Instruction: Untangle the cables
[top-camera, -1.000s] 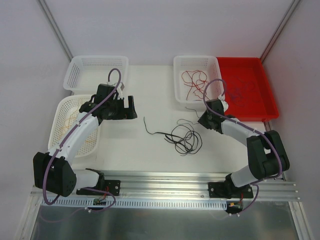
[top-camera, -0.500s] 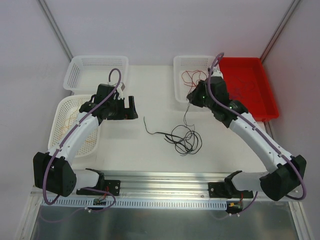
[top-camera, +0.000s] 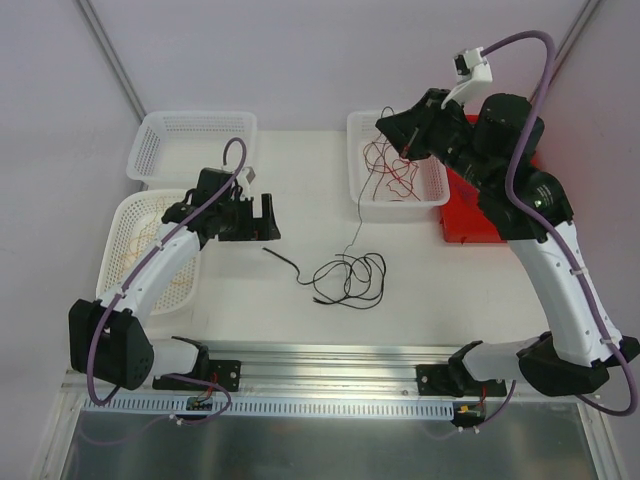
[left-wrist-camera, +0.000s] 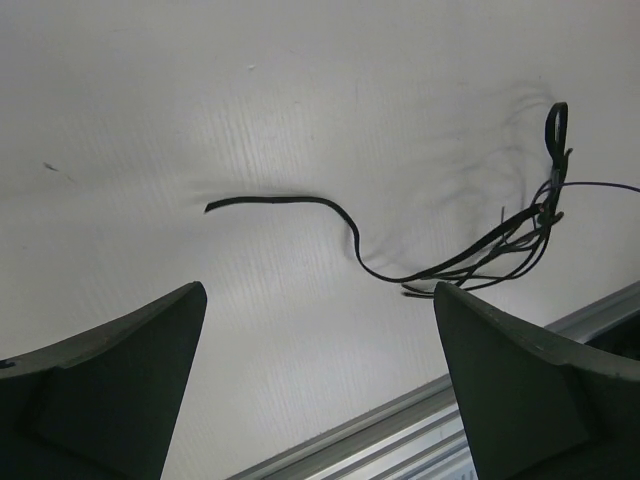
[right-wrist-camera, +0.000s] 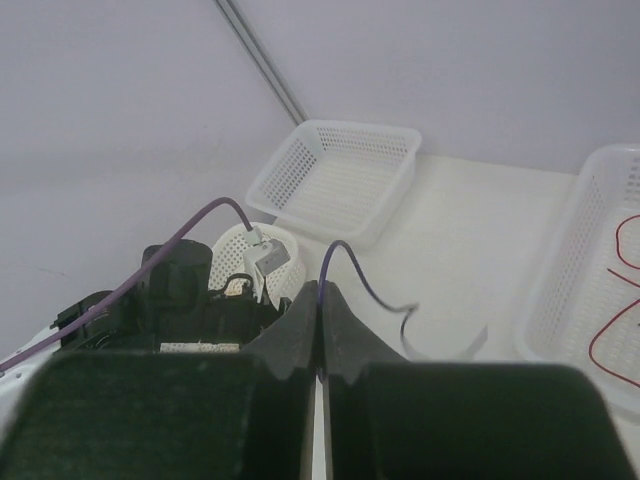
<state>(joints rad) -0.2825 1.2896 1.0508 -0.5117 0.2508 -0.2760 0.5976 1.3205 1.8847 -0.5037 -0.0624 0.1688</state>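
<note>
A tangle of thin black cables (top-camera: 346, 278) lies on the white table, one loose end (top-camera: 281, 257) trailing left. My right gripper (top-camera: 385, 123) is raised high above the right white basket, shut on a thin dark blue-purple cable (right-wrist-camera: 352, 266). That cable (top-camera: 360, 205) hangs down into the tangle. My left gripper (top-camera: 268, 216) hovers open over the table left of the tangle, nothing between its fingers. In the left wrist view the loose black end (left-wrist-camera: 300, 200) and the tangle (left-wrist-camera: 520, 240) lie ahead of the left gripper (left-wrist-camera: 318, 300).
Red cables (top-camera: 392, 165) lie in the right white basket (top-camera: 357, 175). A red tray (top-camera: 468, 222) sits behind the right arm. A white basket (top-camera: 118, 262) with yellow cables and an empty white basket (top-camera: 190, 140) stand at the left. A metal rail (top-camera: 330, 355) borders the near edge.
My right arm has swung up and back with its gripper shutting on the blue-purple cable, lifting it. The tangle has been dragged slightly left. The left arm has barely moved.
</note>
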